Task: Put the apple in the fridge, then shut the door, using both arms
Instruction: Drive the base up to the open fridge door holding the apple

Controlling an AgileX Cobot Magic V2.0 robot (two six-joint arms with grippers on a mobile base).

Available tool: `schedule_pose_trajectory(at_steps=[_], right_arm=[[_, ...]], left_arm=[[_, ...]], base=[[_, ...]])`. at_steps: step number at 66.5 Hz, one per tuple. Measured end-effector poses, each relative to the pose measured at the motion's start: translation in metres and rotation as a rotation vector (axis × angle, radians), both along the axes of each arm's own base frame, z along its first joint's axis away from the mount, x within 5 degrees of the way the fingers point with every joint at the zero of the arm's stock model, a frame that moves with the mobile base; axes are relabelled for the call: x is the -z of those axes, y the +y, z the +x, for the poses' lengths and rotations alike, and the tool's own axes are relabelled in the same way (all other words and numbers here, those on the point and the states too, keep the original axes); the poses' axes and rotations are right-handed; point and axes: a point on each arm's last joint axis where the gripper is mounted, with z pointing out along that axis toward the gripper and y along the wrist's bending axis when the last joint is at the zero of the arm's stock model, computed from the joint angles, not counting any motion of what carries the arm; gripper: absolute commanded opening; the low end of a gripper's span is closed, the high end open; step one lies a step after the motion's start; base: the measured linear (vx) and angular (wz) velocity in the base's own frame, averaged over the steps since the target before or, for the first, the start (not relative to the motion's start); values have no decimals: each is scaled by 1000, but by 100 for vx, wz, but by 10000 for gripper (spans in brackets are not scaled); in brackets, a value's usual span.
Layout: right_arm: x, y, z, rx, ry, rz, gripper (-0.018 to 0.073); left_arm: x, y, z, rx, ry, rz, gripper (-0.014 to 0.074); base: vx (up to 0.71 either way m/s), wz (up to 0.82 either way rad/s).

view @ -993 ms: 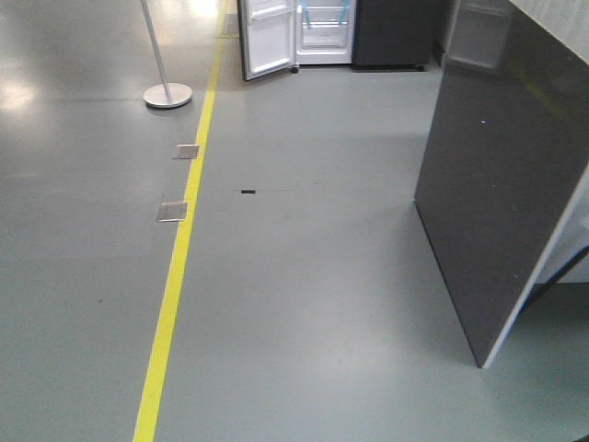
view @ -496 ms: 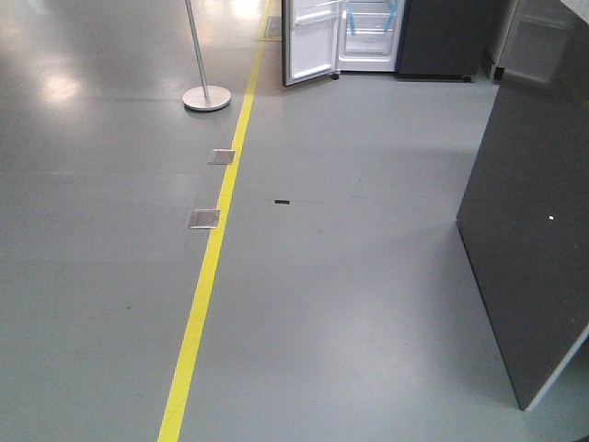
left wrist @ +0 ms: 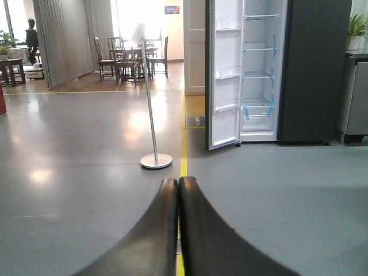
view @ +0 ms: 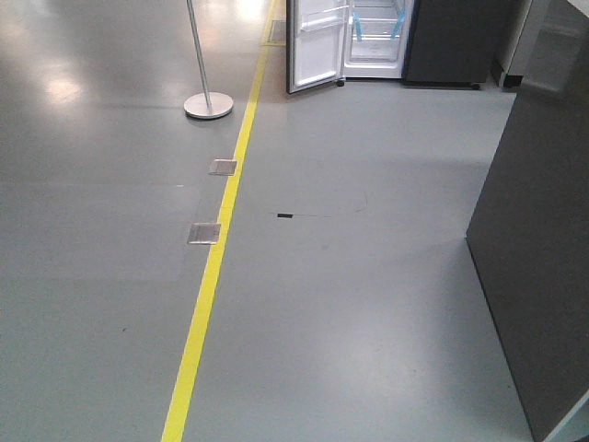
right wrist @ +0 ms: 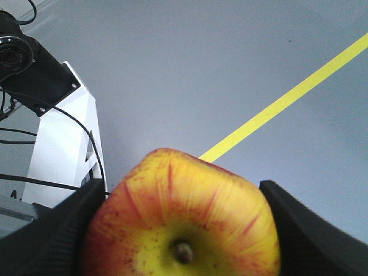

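Observation:
The apple point(right wrist: 184, 224), red-streaked with a yellow patch round its stem, fills the bottom of the right wrist view. My right gripper point(right wrist: 179, 229) is shut on it, one black finger pressed to each side. My left gripper point(left wrist: 177, 184) is shut on nothing, its fingertips together above the grey floor. The fridge point(left wrist: 261, 75) stands far ahead with its white interior, shelves and blue tape showing. Its door point(left wrist: 224, 75) is swung open on the left. In the front view the fridge point(view: 375, 37) and the open door point(view: 317, 46) sit at the top edge.
A yellow floor line point(view: 212, 285) runs toward the fridge, with two metal floor plates point(view: 204, 233) beside it. A pole stand point(view: 208, 106) rests left of the line. A tall dark grey panel point(view: 543, 258) blocks the right side. The white robot frame point(right wrist: 63, 144) shows behind the apple.
In the front view the fridge, pole stand and yellow line have slid rightward and slightly down. The dark panel has drawn back toward the right edge.

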Motion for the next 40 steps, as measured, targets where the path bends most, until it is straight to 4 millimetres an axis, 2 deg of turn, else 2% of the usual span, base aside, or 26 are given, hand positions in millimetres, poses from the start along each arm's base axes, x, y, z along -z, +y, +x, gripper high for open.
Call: schedule_pose_trajectory(at_steps=[40], right_arm=[[0, 0, 0, 0, 0, 0, 192]], left_arm=[[0, 0, 0, 0, 0, 0, -6]], base=[[22, -6]])
